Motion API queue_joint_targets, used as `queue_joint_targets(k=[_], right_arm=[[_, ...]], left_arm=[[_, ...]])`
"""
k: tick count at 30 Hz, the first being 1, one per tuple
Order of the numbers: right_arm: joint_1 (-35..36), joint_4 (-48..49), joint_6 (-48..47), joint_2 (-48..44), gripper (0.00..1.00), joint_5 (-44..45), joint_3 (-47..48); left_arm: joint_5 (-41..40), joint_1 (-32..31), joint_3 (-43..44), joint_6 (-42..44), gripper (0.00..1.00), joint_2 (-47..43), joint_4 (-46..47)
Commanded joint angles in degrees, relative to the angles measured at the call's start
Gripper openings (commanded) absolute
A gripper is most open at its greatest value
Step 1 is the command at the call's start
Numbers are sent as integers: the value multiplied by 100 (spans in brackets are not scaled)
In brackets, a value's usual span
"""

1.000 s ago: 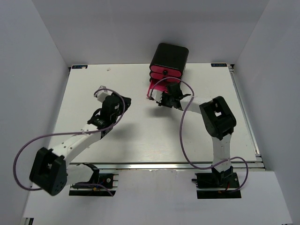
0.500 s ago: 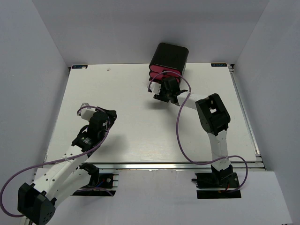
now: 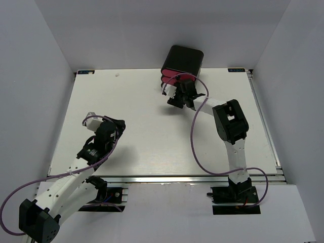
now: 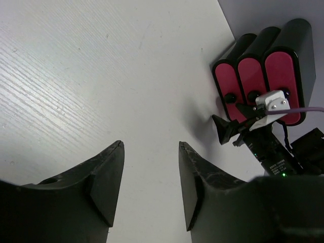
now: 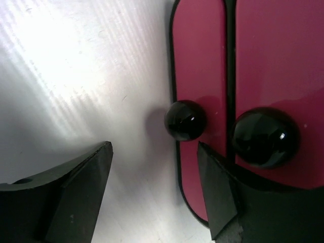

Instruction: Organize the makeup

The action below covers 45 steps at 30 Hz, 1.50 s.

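Hovering open before the lowest drawer's knob [image 5: 185, 120] on the black box [image 3: 183, 59], the right pincer [image 5: 154, 152] seemed on the drawer-closing step; the left pincer [image 4: 150, 148], also open, hung over the bench [image 4: 76, 61]. No makeup showed; next, likely a clean retreat past the knob

Bright, even overhead light in white enclosure. Top view sharp, soft grey shadow on table [image 3: 152, 147] beside left arm [image 3: 76, 167] toward near-left corner. Right wrist view: blown-out glare patch top left, glossy knob [image 5: 185, 120] showing small highlights, right fingers [image 5: 76, 202] dark and blurred. Left wrist view: left fingers [image 4: 101, 187] soft, table grain crisp.
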Motion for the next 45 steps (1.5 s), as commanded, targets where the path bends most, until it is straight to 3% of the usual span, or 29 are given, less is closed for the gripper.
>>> queue_joint_targets(k=[1, 3, 4, 7, 9, 11, 14, 18, 26, 45], right_arm=[[-48, -492, -101, -588, 76, -629, -438], [-31, -719, -249, -940, 82, -1094, -955], [-31, -721, -277, -1360, 89, -1218, -1158], [-57, -616, 21, -2276, 89, -1685, -1923], [-153, -616, 426, -2935, 89, -2088, -2241], [-381, -616, 1556, -3287, 89, -2631, -2277], [-855, -1116, 3121, -3649, 89, -3344, -1926], [-1208, -1441, 4231, -4026, 89, -2715, -1697], [-2025, -1705, 4460, -4633, 89, -3083, -1784], [-2166, -2048, 4241, -5126, 89, -2406, -2083]], left_arm=[[-33, 17, 103, 217, 58, -94, 16], [29, 17, 104, 411, 64, -172, 121], [64, 17, 86, 489, 73, -199, 182], [222, 17, 33, 832, 88, -305, 472], [380, 17, 24, 1087, 93, -314, 736], [494, 17, 33, 1297, 98, -287, 989], [714, 17, 59, 1526, 98, -200, 1263], [952, 17, 103, 1738, 98, -50, 1422], [1215, 17, 104, 2037, 98, -41, 1694], [1409, 17, 24, 2107, 98, -700, 1413]])
